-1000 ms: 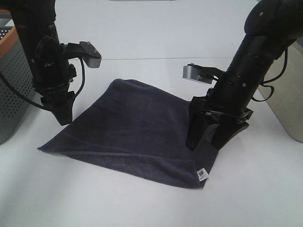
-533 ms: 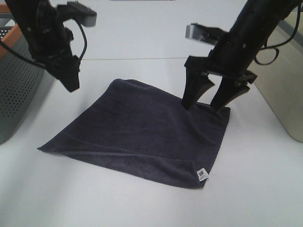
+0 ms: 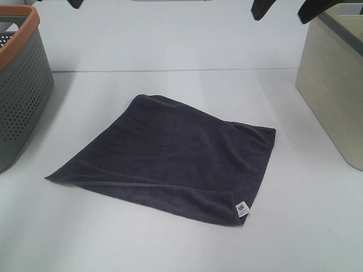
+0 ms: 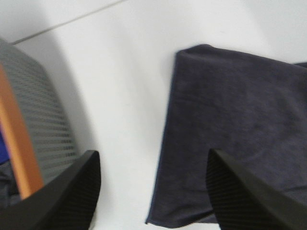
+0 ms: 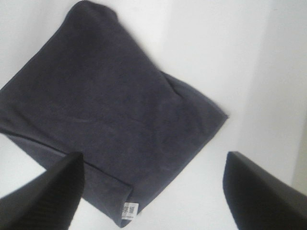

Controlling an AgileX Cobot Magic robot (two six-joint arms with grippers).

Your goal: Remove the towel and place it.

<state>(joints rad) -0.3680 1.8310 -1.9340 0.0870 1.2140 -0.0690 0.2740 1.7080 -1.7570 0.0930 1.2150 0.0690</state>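
The towel (image 3: 170, 158) is a dark charcoal-navy square lying flat on the white table, with its white tag (image 3: 243, 209) at the near right corner. Both grippers are high above it and hold nothing. In the exterior view, only dark tips of the left gripper (image 3: 75, 3) and the right gripper (image 3: 286, 8) show at the top edge. The left gripper (image 4: 153, 201) is open over the towel's left edge (image 4: 230, 124). The right gripper (image 5: 153, 196) is open over the towel's right part, with the tag (image 5: 128, 209) in view.
A grey perforated basket with an orange rim (image 3: 22, 85) stands at the left edge of the table and also shows in the left wrist view (image 4: 29, 134). A beige bin (image 3: 332, 85) stands at the right edge.
Both arms have lifted up and away from the towel's left and right sides to the top of the view. The towel lies where it was, flat and released.
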